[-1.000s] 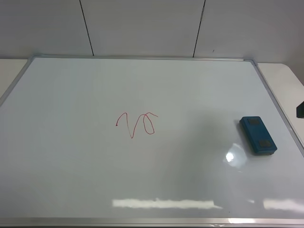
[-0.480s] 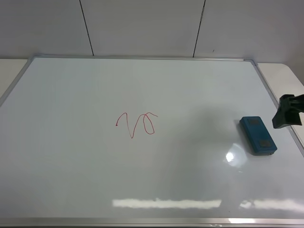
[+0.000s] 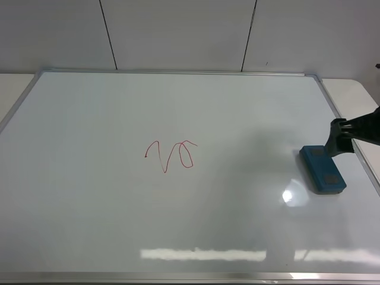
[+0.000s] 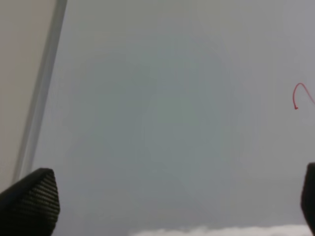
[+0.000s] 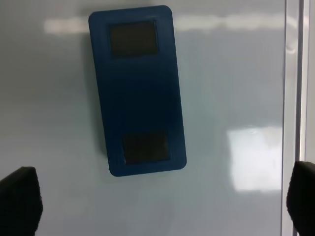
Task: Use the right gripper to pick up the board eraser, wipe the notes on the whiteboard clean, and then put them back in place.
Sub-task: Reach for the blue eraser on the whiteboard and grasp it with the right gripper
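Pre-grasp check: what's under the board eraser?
Bare whiteboard all around the board eraser, which lies flat on it. The patch beneath is covered; the red notes sit well away.

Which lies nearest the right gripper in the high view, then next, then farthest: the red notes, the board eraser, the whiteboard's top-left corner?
1. board eraser, just beside the right gripper.
2. notes, mid-board.
3. whiteboard's top-left corner, far left.

What I can't see whole
My right gripper (image 3: pixel 339 141) runs off the overhead view's right edge, most of its arm out of frame. Both wrist views crop my fingers (image 5: pixel 19 206) to dark corner stubs, my left gripper (image 4: pixel 170 201) included. The left wrist view is blurred and cuts the notes (image 4: pixel 301 94) short.
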Motion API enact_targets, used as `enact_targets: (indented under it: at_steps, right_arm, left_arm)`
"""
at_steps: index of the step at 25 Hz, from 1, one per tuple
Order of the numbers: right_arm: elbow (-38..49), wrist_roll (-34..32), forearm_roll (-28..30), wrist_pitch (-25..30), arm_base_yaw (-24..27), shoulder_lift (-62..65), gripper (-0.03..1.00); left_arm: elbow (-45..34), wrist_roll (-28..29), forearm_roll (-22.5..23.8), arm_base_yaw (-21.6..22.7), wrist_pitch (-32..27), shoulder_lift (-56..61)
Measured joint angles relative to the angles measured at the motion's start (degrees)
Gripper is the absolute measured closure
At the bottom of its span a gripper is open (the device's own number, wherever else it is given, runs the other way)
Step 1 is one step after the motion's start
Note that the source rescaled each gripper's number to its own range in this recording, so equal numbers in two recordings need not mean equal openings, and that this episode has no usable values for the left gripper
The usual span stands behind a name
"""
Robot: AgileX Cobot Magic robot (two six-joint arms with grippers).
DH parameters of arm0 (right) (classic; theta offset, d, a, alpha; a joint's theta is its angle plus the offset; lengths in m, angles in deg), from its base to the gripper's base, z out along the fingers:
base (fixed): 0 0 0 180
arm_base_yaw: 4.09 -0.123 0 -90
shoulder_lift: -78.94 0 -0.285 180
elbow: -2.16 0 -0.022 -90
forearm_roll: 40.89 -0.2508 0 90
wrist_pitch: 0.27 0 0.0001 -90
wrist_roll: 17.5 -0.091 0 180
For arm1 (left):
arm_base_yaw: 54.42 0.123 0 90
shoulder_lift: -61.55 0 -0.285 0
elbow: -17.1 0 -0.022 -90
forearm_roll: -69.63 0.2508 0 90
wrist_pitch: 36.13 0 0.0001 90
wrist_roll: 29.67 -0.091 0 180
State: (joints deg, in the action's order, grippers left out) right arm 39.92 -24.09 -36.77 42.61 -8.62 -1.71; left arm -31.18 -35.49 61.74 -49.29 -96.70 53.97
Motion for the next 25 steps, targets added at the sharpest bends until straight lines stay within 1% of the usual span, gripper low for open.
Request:
enact_targets:
  at_steps: [12, 19, 25]
  right_arm:
    - [0.0, 0.0, -0.2, -5.5, 0.0, -8.7, -0.03]
    - [0.0, 0.0, -0.2, -7.2, 0.0, -14.4, -0.03]
    - [0.0, 0.4, 0.2, -9.0, 0.0, -16.8, -0.03]
  left_arm:
    - [0.0, 0.0, 0.0, 0.0, 0.0, 0.0]
    - [0.0, 0.0, 0.0, 0.0, 0.0, 0.0]
    - [0.0, 0.0, 0.0, 0.0, 0.0, 0.0]
